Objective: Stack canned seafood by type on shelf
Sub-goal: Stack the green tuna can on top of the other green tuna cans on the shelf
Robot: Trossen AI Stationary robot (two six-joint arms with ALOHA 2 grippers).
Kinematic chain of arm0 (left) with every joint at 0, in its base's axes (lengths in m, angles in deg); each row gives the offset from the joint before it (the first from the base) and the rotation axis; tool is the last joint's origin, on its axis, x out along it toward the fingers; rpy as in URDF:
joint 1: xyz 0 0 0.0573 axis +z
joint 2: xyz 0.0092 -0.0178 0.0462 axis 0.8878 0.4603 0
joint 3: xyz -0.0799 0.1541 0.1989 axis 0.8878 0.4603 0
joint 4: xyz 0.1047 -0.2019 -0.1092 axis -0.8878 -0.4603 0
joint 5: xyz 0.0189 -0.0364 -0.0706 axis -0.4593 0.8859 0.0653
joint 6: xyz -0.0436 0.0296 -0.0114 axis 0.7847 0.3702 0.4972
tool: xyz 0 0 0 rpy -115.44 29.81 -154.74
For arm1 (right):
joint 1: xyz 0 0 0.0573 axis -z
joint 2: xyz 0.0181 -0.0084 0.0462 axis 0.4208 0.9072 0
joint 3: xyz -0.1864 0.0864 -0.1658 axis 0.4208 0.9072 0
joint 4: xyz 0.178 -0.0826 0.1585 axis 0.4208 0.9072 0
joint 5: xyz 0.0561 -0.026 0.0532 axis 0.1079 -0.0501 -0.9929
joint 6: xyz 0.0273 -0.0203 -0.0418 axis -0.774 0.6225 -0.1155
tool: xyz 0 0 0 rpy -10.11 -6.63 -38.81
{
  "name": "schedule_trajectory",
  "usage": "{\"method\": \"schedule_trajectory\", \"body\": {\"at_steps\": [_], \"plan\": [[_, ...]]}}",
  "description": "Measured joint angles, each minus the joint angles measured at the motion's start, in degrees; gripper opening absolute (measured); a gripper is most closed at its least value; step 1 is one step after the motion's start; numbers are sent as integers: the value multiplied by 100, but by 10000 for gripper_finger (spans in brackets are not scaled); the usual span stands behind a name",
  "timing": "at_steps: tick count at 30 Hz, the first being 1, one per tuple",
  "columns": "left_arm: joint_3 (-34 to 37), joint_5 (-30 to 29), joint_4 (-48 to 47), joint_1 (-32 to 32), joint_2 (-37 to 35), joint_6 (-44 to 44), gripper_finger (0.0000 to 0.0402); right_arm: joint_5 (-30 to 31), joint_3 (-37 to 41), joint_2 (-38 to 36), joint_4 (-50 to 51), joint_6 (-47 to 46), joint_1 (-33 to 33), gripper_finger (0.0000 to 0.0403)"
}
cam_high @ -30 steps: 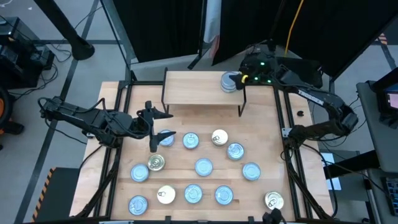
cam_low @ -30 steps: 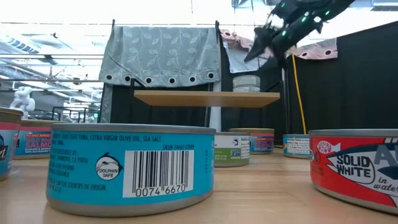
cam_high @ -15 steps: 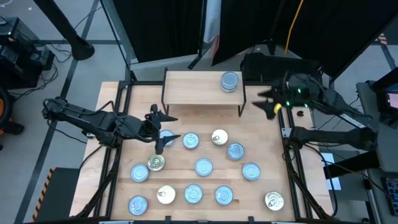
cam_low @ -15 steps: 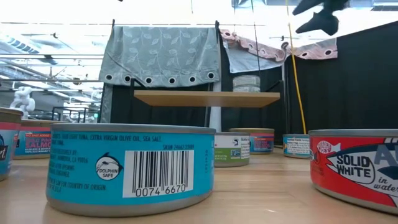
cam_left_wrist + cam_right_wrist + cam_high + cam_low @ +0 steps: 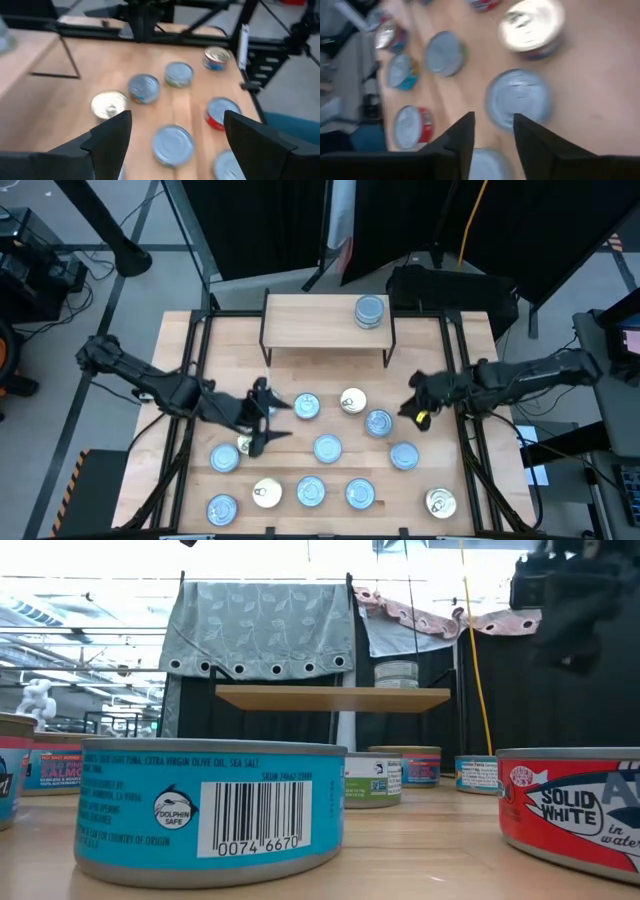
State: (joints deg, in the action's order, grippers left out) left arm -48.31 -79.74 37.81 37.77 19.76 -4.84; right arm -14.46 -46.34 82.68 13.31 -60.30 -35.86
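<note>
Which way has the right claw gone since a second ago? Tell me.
Yes, it moved. In the high view the right claw has left the shelf, where a tin stays, and now hangs over the table beside the loose tins.

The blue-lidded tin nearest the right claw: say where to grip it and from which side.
Grip the tin across its round side wall, coming straight down from above. It lies flat, lid up, with bare table around it, so fingers should fit either side.
</note>
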Motion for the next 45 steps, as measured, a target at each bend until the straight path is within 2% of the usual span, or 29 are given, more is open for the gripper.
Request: {"method": "schedule_trajectory", "body": {"at_steps": [6, 10, 16, 23, 28, 35, 45], "plan": [[0, -55, -91, -625, 604, 153, 313, 920, 113, 677, -326, -1103, -1232, 51], [0, -60, -116, -879, 992, 384, 313, 1130, 113, 1301, -392, -1838, -1789, 11], [0, -324, -170, -970, 1366, 446, 313, 1136, 113, 2210, -627, -2686, -2270, 4], [0, -741, -185, -928, 1557, 443, 313, 1119, -52, 2737, -593, -3008, -2404, 1], [0, -1024, 8, -925, 1719, 368, 313, 1292, -618, 2906, 81, -2880, -2403, 1], [0, -1092, 1219, -763, 2337, -344, 313, 1265, -890, 3315, 971, -3191, -2402, 0], [1, -1081, 1985, -464, 2632, -541, 313, 1306, -921, 3710, 973, -3371, -2400, 0]]}}
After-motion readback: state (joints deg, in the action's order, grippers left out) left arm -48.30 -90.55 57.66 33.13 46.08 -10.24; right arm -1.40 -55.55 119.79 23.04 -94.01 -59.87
